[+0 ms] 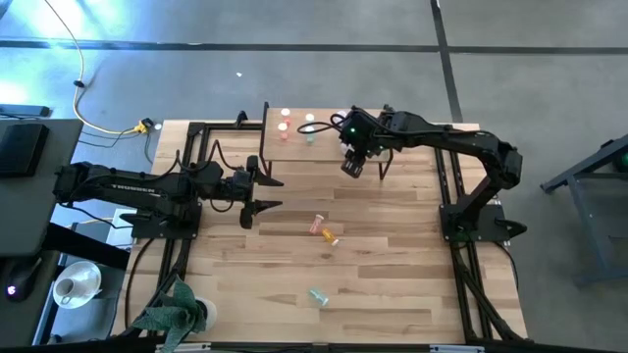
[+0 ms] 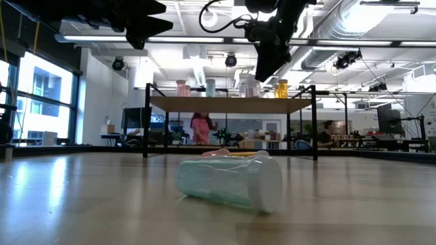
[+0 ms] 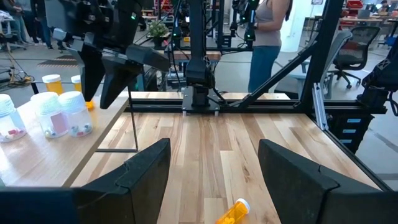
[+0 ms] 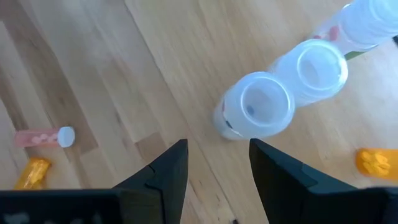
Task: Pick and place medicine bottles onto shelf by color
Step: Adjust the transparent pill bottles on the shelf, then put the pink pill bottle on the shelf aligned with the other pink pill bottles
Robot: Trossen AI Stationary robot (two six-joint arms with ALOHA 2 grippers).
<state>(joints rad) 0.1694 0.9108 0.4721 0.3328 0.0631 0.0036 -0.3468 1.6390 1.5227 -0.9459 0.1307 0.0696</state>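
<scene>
The shelf (image 1: 294, 149) stands at the table's far side with several medicine bottles upright on it, clear-white, pink, green and orange ones (image 4: 376, 162). My right gripper (image 4: 217, 168) hovers open above the shelf, slanting down, with the nearest clear-white bottle just beyond its fingertips. A pink bottle (image 1: 316, 224), an orange one (image 1: 329, 236) and a pale green one (image 1: 318, 295) lie on their sides on the table. My left gripper (image 3: 214, 180) waits open and level over the table's left part, nothing between its fingers.
The green bottle (image 2: 228, 182) lies nearest the front edge. The shelf's thin black legs (image 3: 134, 121) stand on the table. A plant (image 1: 177, 314) sits at the near left corner. Bare wood lies between the two arms and right of the lying bottles. People stand in the room behind.
</scene>
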